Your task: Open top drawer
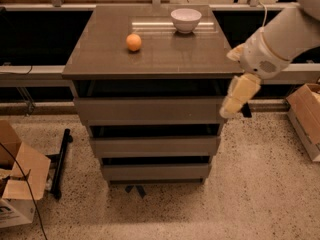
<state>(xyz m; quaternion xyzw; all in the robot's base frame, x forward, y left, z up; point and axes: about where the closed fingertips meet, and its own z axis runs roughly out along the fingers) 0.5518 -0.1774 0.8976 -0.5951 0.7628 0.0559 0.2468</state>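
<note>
The top drawer (149,110) is the uppermost and widest of three grey-brown fronts in a cabinet, flat and without a handle. A dark gap shows above it under the cabinet top. My gripper (234,104) hangs from the white arm (280,39) that comes in from the upper right. It sits at the right end of the top drawer front, at the same height, close to its edge. I cannot tell if it touches the front.
An orange (133,42) and a white bowl (186,20) stand on the cabinet top (150,59). Two shorter drawers (155,146) lie below. Cardboard boxes sit on the floor at left (20,184) and right (305,119). A black bar (60,161) lies on the floor at left.
</note>
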